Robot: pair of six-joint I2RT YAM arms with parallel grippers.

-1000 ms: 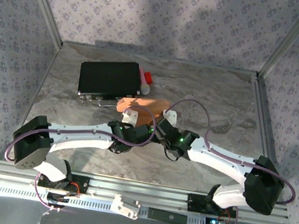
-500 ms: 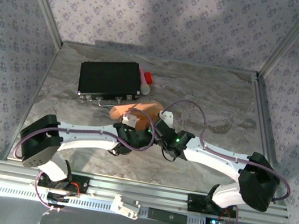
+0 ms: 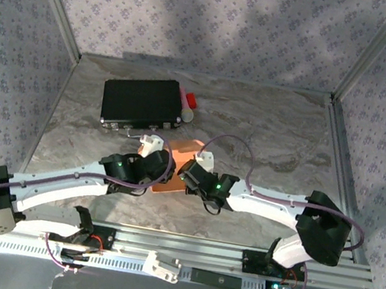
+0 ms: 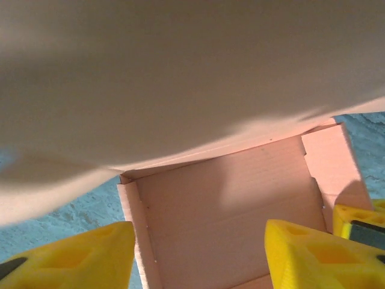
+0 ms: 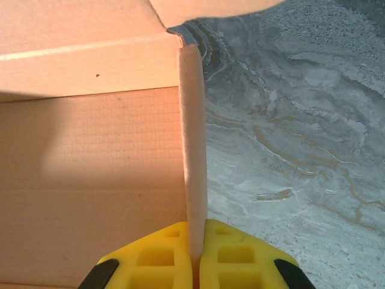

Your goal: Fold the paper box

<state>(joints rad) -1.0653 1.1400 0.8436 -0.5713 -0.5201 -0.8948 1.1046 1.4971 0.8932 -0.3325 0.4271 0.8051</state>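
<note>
The paper box (image 3: 173, 172) is salmon-orange cardboard, partly folded, lying on the marble table between my two grippers. In the left wrist view its inner floor (image 4: 225, 208) and left side wall (image 4: 129, 211) show, and a large blurred flap (image 4: 180, 72) hangs over the top. My left gripper (image 4: 198, 256) is open, its yellow fingers (image 4: 66, 256) wide apart over the box floor. My right gripper (image 5: 194, 256) is shut on the box's upright right side wall (image 5: 192, 138), with the box interior (image 5: 90, 174) to its left. In the top view the left gripper (image 3: 159, 160) and the right gripper (image 3: 188, 171) flank the box.
A black flat case (image 3: 143, 101) lies at the back left, with a small red object (image 3: 189, 100) and a pale one (image 3: 187, 114) at its right end. Bare marble (image 3: 284, 130) stretches to the right and back. Metal frame rails (image 3: 338, 161) bound the table.
The right gripper and the box have moved slightly nearer. The left arm has swung out to the left and now reaches across to the box.
</note>
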